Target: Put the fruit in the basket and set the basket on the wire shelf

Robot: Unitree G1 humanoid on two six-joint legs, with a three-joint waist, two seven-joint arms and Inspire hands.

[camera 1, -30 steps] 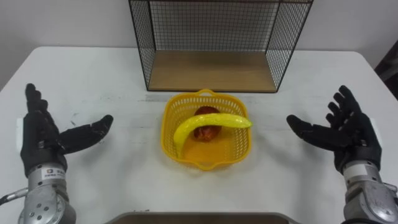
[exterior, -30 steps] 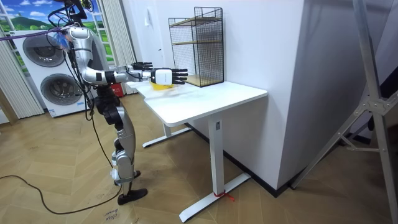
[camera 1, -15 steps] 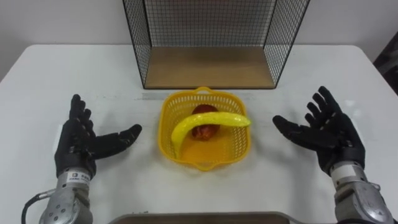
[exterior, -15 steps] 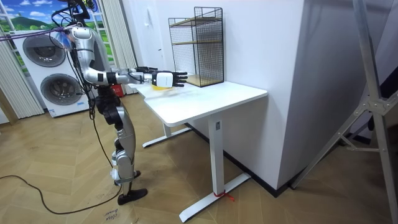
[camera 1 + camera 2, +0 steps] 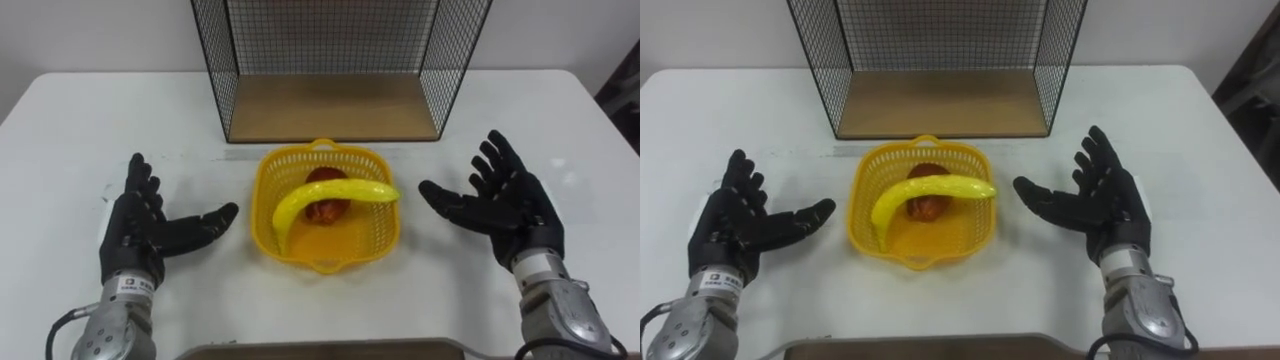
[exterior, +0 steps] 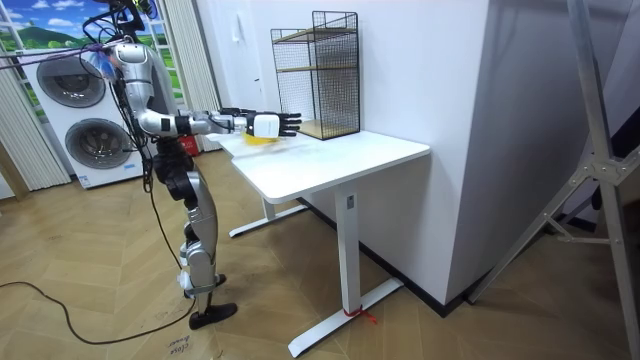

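Observation:
A yellow plastic basket [image 5: 385, 235] [image 5: 862, 243] sits on the white table [image 5: 70, 130] in front of the wire shelf [image 5: 335, 110]. Inside it a yellow banana [image 5: 325, 197] [image 5: 925, 195] lies across a red fruit [image 5: 328, 208] [image 5: 928, 206]. My left hand [image 5: 148, 225] [image 5: 738, 225] is open, palm inward, left of the basket with a gap between them. On the other side my right hand [image 5: 502, 205] [image 5: 1095, 205] is open too, close to the rim without touching. In the room view both hands [image 6: 262, 123] reach over the table at the basket [image 6: 258, 139].
The black wire shelf [image 5: 940, 105] has a wooden floor and stands just behind the basket, its open side toward me. A dark edge [image 5: 320, 350] runs along the bottom of the eye views. In the room view I stand at the table's long side, washing machines [image 6: 85, 110] behind me.
Both hands have closed in on the basket from its two sides, the left one most. The view has tipped slightly, with the shelf and basket higher than before.

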